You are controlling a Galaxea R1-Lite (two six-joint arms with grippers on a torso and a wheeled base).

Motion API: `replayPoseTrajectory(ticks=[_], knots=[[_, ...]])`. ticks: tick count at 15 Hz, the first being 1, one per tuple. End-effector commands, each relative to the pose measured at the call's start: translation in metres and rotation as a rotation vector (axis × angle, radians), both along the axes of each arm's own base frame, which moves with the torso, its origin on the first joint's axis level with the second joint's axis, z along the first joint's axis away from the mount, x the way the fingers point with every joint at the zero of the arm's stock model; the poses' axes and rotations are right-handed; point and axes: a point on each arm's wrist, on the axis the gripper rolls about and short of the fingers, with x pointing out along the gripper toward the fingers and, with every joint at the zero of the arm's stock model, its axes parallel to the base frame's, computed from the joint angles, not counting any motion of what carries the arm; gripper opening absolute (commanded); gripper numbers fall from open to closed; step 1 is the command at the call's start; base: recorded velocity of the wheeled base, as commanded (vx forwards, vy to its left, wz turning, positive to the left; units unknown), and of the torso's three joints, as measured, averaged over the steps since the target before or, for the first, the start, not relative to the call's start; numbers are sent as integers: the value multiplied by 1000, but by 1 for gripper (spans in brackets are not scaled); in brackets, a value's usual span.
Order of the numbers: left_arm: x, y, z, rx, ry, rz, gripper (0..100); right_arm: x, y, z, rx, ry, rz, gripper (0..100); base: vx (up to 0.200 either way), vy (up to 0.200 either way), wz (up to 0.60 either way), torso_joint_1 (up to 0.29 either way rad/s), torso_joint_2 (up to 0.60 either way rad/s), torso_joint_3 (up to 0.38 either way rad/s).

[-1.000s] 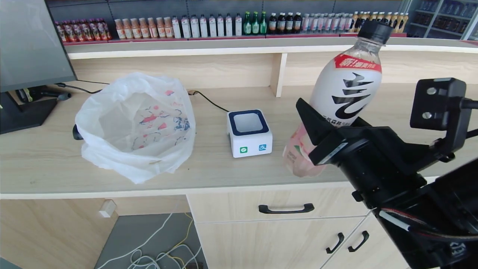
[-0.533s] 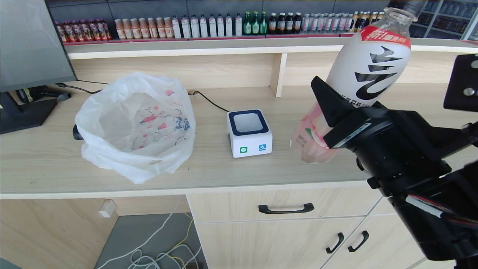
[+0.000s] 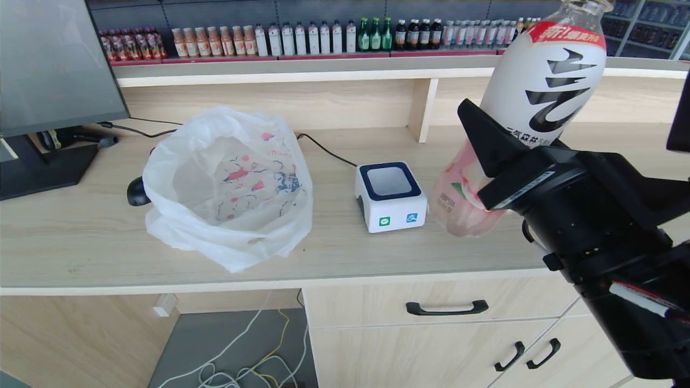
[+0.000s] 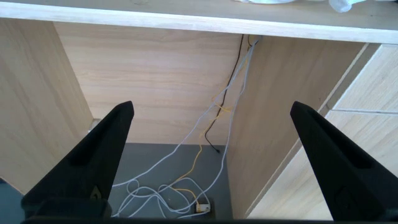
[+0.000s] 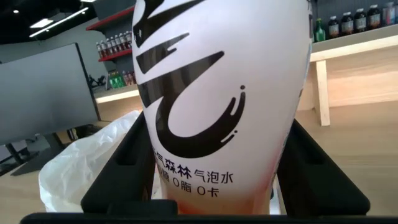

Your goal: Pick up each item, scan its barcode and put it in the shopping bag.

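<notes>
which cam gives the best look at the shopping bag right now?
Head view: the whole shopping bag sits open on the counter, unobstructed. Right wrist view has part of it behind the bottle. Left wrist view has white slivers of it above the counter edge.

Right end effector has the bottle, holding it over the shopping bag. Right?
Not over the bag. The right end effector holds the bottle beside the scanner, on the side away from the shopping bag. The head view shows it.
</notes>
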Motion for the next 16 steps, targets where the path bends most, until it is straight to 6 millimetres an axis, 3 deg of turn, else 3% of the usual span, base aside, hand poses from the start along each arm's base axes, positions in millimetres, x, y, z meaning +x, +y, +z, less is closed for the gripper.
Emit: replayPoseTrajectory(ticks=[1,5,13,16], knots=[[0,0,0,0,0,0,100,-2,-3,2,3,-5,0,0,0,200,0,-12,2,-7],[0,0,0,0,0,0,100,-6,-8,1,1,-3,0,0,0,200,0,6,6,-2],[0,0,0,3,0,0,100,-1,-2,-2,-19,0,-7,0,0,0,0,0,0,0],[0,0,0,1,0,0,100,8,4,1,73,15,43,0,0,0,0,0,0,0]])
